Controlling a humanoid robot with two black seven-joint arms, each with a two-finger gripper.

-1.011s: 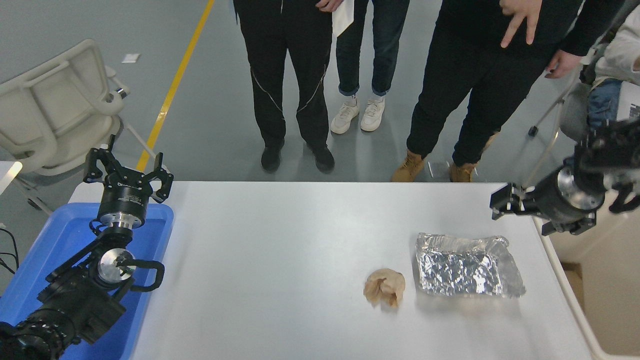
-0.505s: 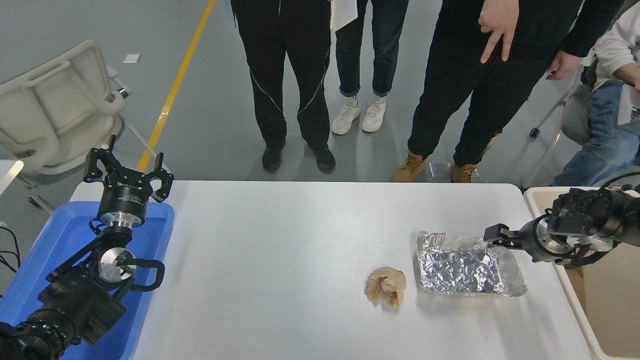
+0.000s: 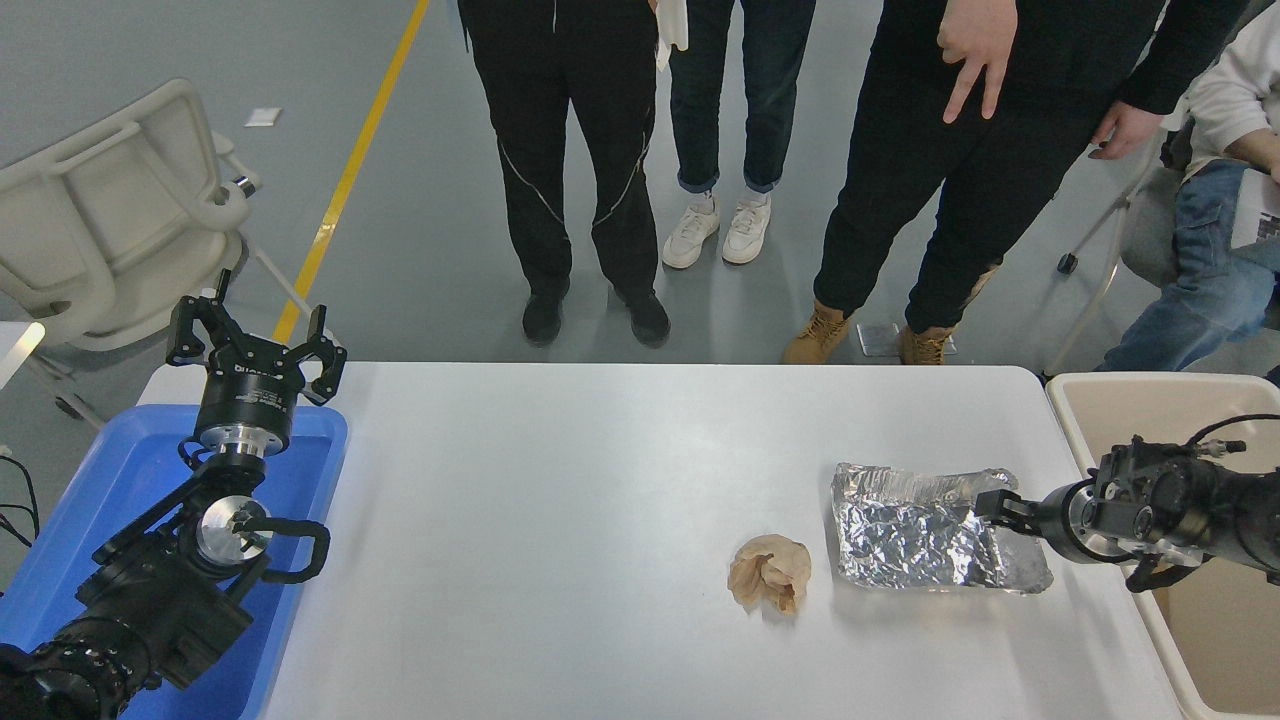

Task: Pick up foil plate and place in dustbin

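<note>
The foil plate (image 3: 915, 530), shiny and crinkled, lies flat on the white table (image 3: 560, 480) at the right. My right gripper (image 3: 997, 506) reaches in low from the right edge and sits at the plate's right rim, over its far right corner. Whether it touches the foil is unclear. The beige dustbin (image 3: 1120, 388) stands just off the table's right end, under my right arm. My left gripper (image 3: 255, 338) is parked open at the lower left, above a blue tray.
A crumpled tan paper ball (image 3: 770, 572) lies just left of the foil plate. The blue tray (image 3: 120, 460) fills the table's left end. Several people stand along the far side, and one sits at the far right. A white chair (image 3: 110, 220) stands at the upper left.
My right arm has come down from high over the table's far right corner to the foil plate's right rim. The plate, the paper ball and my left arm have not moved.
</note>
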